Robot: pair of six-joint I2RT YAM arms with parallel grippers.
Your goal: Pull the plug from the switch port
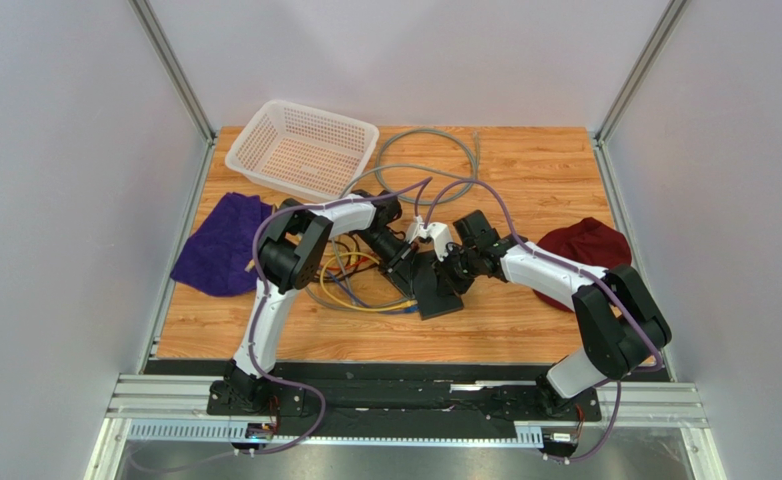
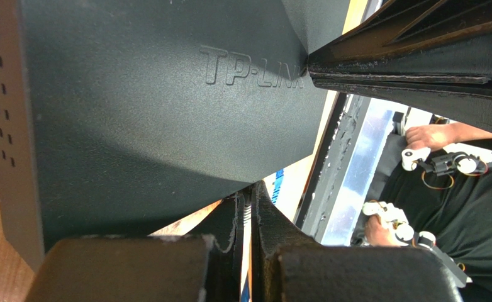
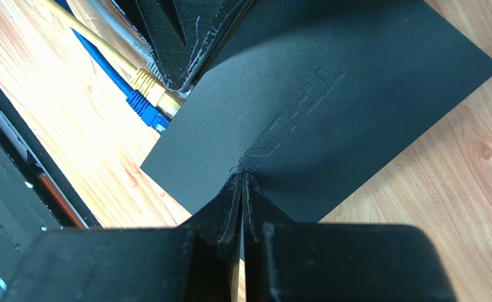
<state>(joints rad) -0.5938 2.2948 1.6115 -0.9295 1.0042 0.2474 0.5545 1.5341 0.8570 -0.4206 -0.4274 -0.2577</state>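
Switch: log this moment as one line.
phase: pre-pull | right gripper: shut, tips on switch top | left gripper: shut on grey cable at port edge | yellow plug, blue plug: in ports

Cables [image 1: 350,290] crowd switch's [image 1: 437,290] port side (w/ left fingers [image 3: 173,31] there); near side open.

The switch [image 3: 330,107] ports are hidden in every view. In the right wrist view the yellow plug [image 3: 149,85] and blue plug [image 3: 143,108] run under the switch edge, and their sockets cannot be told. The grey cable [image 3: 113,28] passes behind the left gripper [image 3: 184,77], so its end is hidden. In the left wrist view the frame cuts off the switch at top and left. A grey item between the fingers [image 2: 226,226] is too narrow to identify. In the top view the left arm [image 1: 350,215] and right arm [image 1: 525,265] cover parts of the switch, and the fingertips are too small to read.
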